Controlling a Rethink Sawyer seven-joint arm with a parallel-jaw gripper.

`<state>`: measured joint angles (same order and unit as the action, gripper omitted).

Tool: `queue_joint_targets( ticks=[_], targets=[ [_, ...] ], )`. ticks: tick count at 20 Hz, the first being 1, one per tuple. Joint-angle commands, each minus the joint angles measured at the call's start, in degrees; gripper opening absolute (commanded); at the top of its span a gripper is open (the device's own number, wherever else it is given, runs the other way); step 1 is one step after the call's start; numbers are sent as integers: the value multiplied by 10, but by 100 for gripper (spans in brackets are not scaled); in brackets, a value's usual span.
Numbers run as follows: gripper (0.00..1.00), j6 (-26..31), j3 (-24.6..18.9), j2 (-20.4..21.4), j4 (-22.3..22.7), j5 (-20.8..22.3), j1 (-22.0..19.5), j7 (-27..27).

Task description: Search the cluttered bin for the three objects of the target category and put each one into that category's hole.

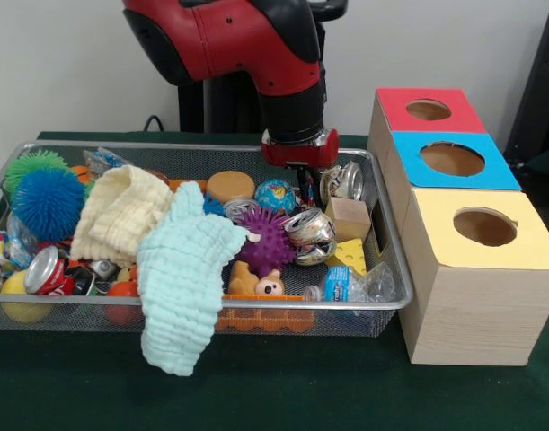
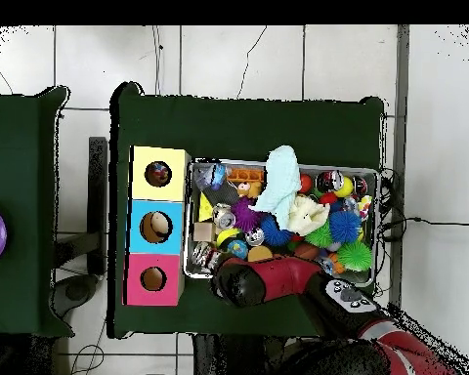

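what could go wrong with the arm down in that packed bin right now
The claw hangs among crushed cans, a wooden block and a spiky purple ball, so it may grab or nudge the wrong thing. The mint cloth draped over the basket rim could hide targets or snag and drag out.

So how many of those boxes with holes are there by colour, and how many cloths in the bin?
Red-topped box: 1
Blue-topped box: 1
Yellow-topped box: 1
Cream cloth: 1
Mint-green cloth: 1
Total: 5 (3 boxes, 2 cloths)
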<state>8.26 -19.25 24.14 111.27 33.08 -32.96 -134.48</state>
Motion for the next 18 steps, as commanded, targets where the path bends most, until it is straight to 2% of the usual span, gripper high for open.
queue_joint_targets(
  ticks=[1, 4, 6, 9, 14, 18],
  targets=[
    [0, 44, -2, -1, 19, 9, 37, 2],
    [0, 55, 21, 75, 69, -17, 68, -36],
    [0, 61, 35, 104, 88, -31, 84, -51],
    [0, 37, 69, 92, 78, -28, 107, -63],
    [0, 50, 89, 117, 82, -42, 120, -56],
    [0, 34, 101, 115, 88, -48, 128, -57]
  ],
)
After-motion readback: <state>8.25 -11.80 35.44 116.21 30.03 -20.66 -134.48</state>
